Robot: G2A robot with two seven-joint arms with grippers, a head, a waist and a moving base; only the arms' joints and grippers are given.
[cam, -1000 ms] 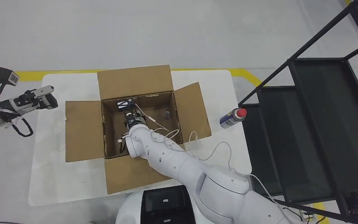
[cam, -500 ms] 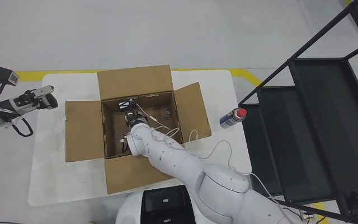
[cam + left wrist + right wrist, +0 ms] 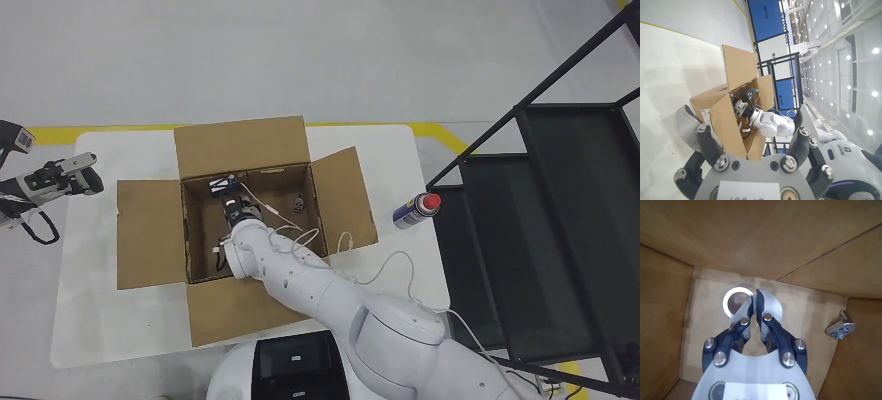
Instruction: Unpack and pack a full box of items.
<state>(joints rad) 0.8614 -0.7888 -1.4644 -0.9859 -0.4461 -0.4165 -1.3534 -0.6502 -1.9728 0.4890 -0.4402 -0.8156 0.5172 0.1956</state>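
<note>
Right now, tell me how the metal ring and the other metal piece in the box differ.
Shape: the metal ring is round with an open centre; the metal block is angular with holes.
Grip: the right pincer is shut beside the metal ring's rim; the metal block lies untouched.
Place: the ring is clear of the side walls; the block lies beside one.
Both are silver metal inside the cardboard box.

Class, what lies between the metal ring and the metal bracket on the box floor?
In the right wrist view: the right gripper, fingers together at the edge of the metal ring, then bare box floor up to the metal bracket.
</note>
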